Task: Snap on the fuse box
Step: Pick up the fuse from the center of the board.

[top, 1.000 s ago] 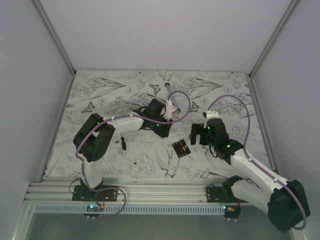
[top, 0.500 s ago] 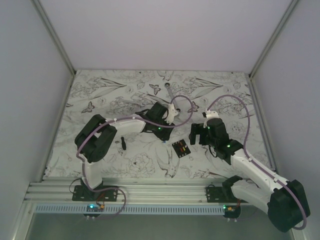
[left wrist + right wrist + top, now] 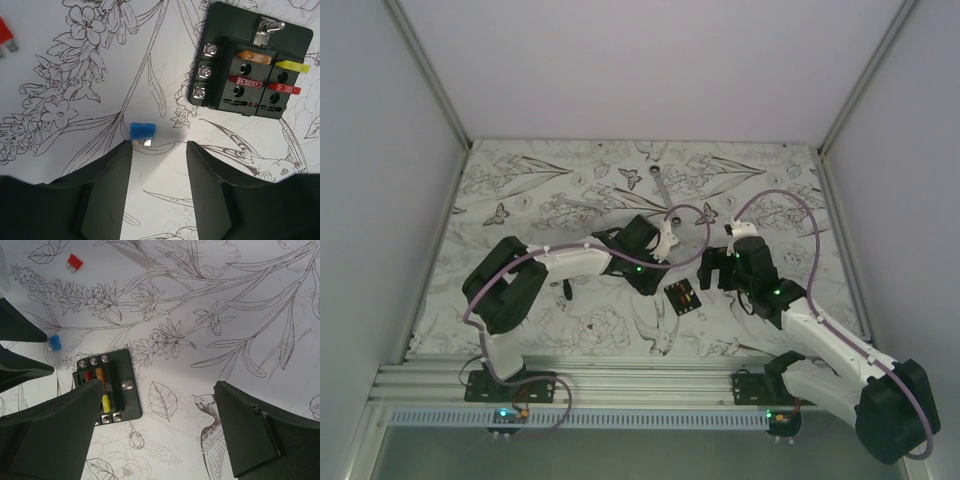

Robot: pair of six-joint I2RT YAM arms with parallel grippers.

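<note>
Partly hidden: fuse box point(image 3: 124, 399) btm-left corner, behind R gripper point(image 3: 157, 390) finger.

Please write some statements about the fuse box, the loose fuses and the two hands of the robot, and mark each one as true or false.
1. A blue fuse lies loose on the table just ahead of the left hand. True.
2. The left hand holds the fuse box. False: the box lies on the table, apart from both hands, and nothing is between the left hand's jaws.
3. The right hand is wide open and holds nothing. True.
4. Every slot of the fuse box is empty. False: an orange fuse, a yellow fuse and red fuses sit in it.
5. A loose red fuse lies on the table, away from the box. True.
</note>
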